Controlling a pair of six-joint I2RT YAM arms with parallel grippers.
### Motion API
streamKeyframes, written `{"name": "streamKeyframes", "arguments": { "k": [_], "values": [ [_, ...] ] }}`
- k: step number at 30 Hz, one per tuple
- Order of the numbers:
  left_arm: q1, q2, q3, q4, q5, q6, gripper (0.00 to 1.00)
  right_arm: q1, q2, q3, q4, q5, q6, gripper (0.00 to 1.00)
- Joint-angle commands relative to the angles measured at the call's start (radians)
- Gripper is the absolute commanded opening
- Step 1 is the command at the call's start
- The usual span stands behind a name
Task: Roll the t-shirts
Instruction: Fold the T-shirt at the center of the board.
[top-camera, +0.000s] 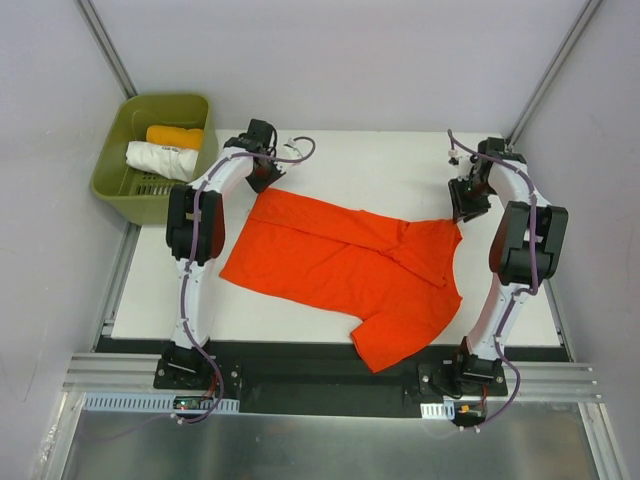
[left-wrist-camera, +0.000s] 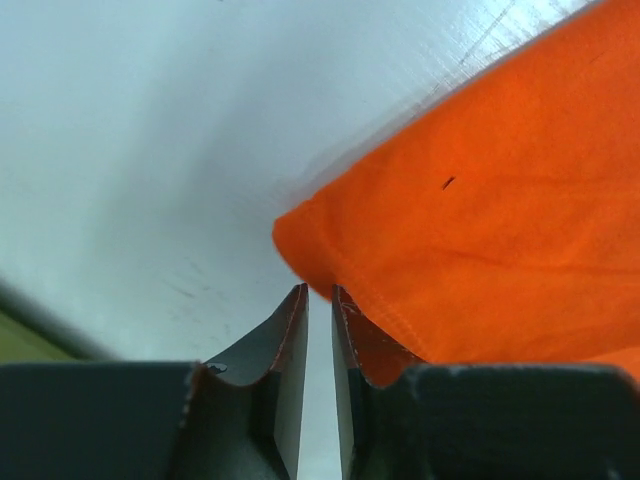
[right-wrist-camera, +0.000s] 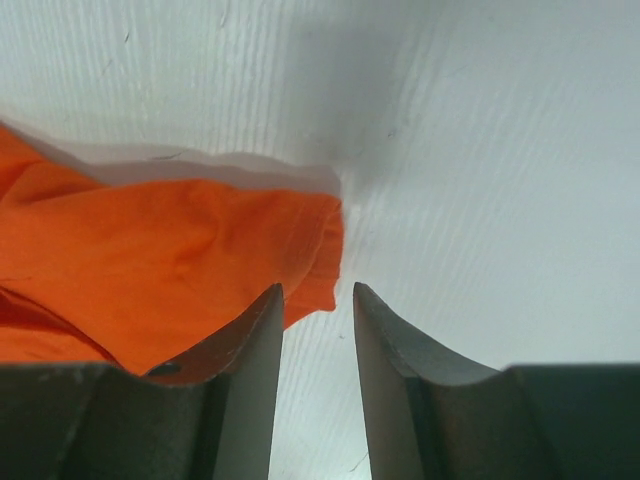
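Red-orange t-shirt (top-camera: 340, 265), white table (top-camera: 380, 160), olive bin (top-camera: 106, 185); apparently yellow roll (top-camera: 175, 136), white roll (top-camera: 160, 159)

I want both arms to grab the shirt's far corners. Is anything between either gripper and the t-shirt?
Nothing visible. The left gripper and right gripper each sit right at a far corner of the t-shirt, jaws apart and empty, with only bare table around the cloth edge.

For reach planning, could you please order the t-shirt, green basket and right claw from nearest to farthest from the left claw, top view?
1. Red-orange t-shirt, its corner right at the left claw.
2. Green basket, left of the table.
3. Right claw, far right.
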Motion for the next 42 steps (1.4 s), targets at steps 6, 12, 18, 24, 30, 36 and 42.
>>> {"name": "streamKeyframes", "arguments": {
  "k": [6,12,18,24,30,36,42],
  "values": [
    [-0.007,0.097,0.157,-0.140,-0.011,-0.127,0.10,-0.062,0.084,0.116,-0.056,-0.191,0.121,0.33],
    [-0.009,0.114,0.178,-0.162,-0.017,-0.153,0.10,-0.071,0.126,0.109,-0.076,-0.266,0.155,0.27],
    [-0.012,0.100,0.137,-0.162,-0.043,-0.149,0.09,-0.092,0.167,0.136,-0.070,-0.302,0.183,0.15],
    [-0.012,0.094,0.119,-0.162,-0.097,-0.179,0.05,-0.132,0.169,0.153,-0.053,-0.286,0.217,0.06],
    [-0.013,0.093,0.103,-0.162,-0.158,-0.247,0.00,-0.184,0.158,0.151,-0.033,-0.283,0.238,0.01],
    [-0.024,0.081,0.102,-0.152,-0.201,-0.276,0.00,-0.188,0.142,0.144,-0.014,-0.263,0.256,0.01],
    [-0.033,0.053,0.140,-0.149,-0.169,-0.319,0.01,-0.184,0.130,0.156,-0.022,-0.266,0.263,0.26]
  ]
}}
